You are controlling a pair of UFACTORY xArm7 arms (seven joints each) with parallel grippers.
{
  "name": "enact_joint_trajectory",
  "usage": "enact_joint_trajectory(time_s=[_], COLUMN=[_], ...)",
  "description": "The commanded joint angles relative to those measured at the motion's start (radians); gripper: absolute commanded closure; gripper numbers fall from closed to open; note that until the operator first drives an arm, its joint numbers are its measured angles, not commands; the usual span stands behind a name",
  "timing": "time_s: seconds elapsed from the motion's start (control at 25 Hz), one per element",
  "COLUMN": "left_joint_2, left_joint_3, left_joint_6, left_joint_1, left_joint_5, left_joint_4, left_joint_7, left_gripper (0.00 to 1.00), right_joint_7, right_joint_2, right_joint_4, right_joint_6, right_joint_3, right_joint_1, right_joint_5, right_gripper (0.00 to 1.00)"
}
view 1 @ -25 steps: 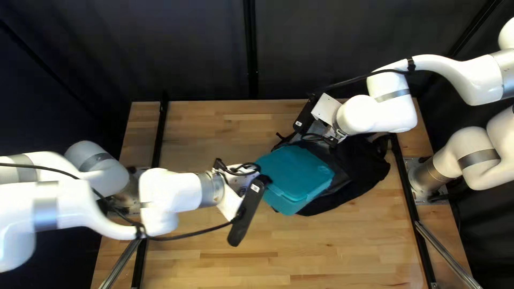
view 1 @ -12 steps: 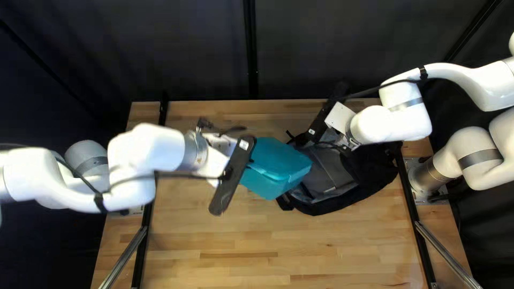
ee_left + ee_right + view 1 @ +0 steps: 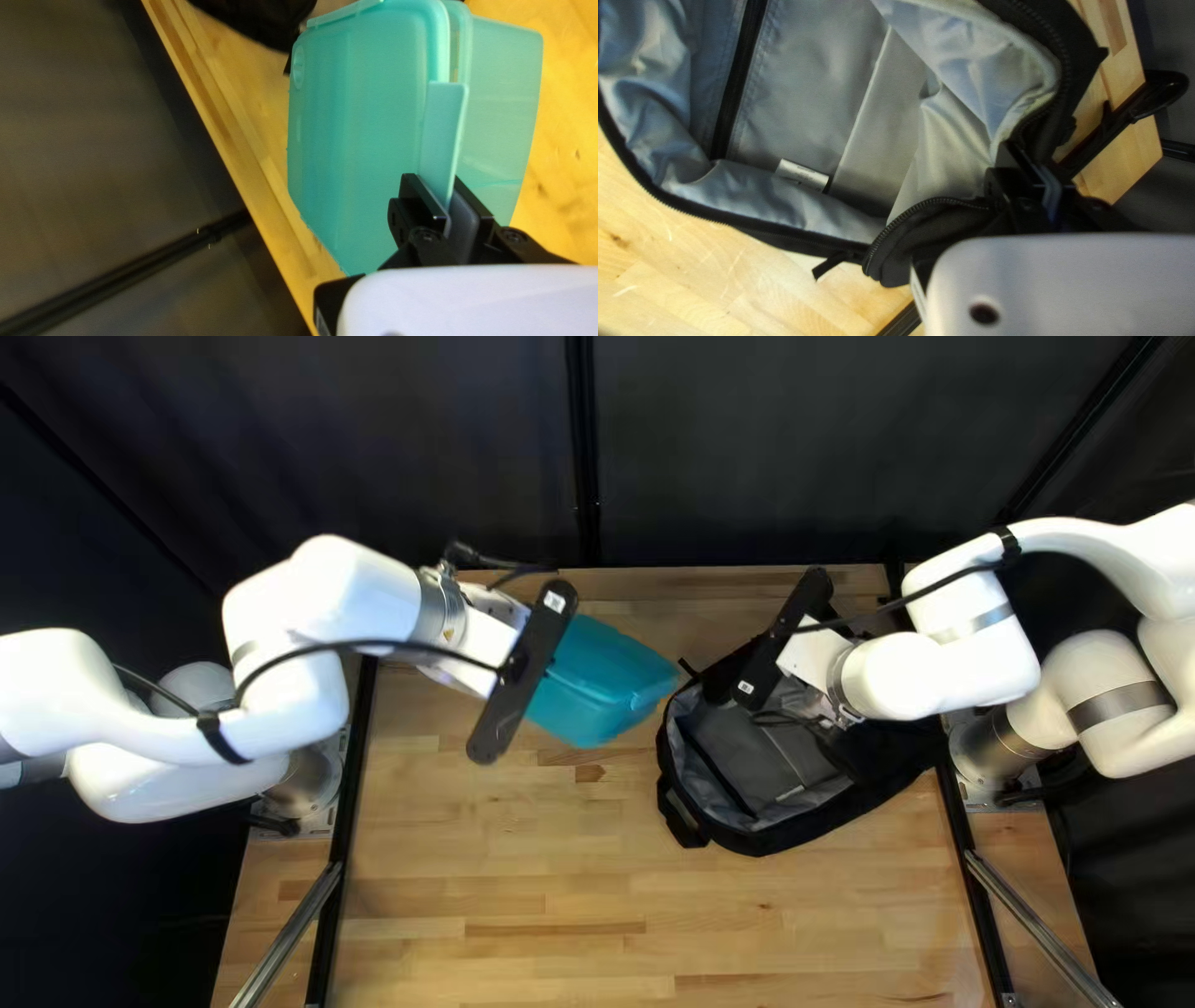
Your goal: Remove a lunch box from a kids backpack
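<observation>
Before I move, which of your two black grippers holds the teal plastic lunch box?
My left gripper: its fingers pinch the lunch box by its edge flap. My right gripper is at the rim of the black, grey-lined fabric backpack.

Dark curtain behind a pale wooden table, black rails along both sides.

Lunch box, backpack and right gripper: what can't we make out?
- Lunch box contents: left wrist view, under the lid.
- Lunch box underside: faces away in the top left and left wrist views.
- Right gripper's hold on the backpack: right wrist view, black on black.
- Tag print: right wrist view, too small.
</observation>
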Motion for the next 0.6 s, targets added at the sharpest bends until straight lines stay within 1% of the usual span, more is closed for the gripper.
enact_joint_trajectory(time_s=[0.04, 0.08, 0.24, 0.28, 0.36, 0.6], left_joint_2=[0.002, 0.004, -0.004, -0.014, -0.040, -0.057], left_joint_3=[-0.007, -0.029, -0.115, -0.145, -0.183, -0.238], left_joint_6=[-0.007, -0.037, -0.124, -0.162, -0.234, -0.381], left_joint_1=[0.062, 0.082, 0.132, 0.150, 0.177, 0.213], left_joint_5=[0.062, 0.079, 0.116, 0.126, 0.138, 0.149], left_joint_4=[-0.024, -0.052, -0.117, -0.138, -0.174, -0.260], left_joint_7=[-0.013, -0.033, -0.110, -0.134, -0.159, -0.199], left_gripper=[1.00, 1.00, 1.00, 1.00, 1.00, 1.00], right_joint_7=[-0.006, -0.007, -0.010, -0.010, -0.009, -0.013], right_joint_2=[0.008, 0.005, -0.003, -0.003, 0.002, 0.013], right_joint_4=[0.002, -0.001, -0.007, -0.008, -0.008, -0.007], right_joint_6=[-0.008, -0.009, -0.007, -0.009, -0.012, -0.024], right_joint_3=[0.002, 0.002, 0.002, 0.002, 0.002, -0.002], right_joint_1=[0.004, 0.005, 0.007, 0.008, 0.008, 0.006], right_joint_5=[0.001, 0.001, 0.004, 0.005, 0.006, 0.005], right_gripper=[1.00, 1.00, 1.00, 1.00, 1.00, 1.00])
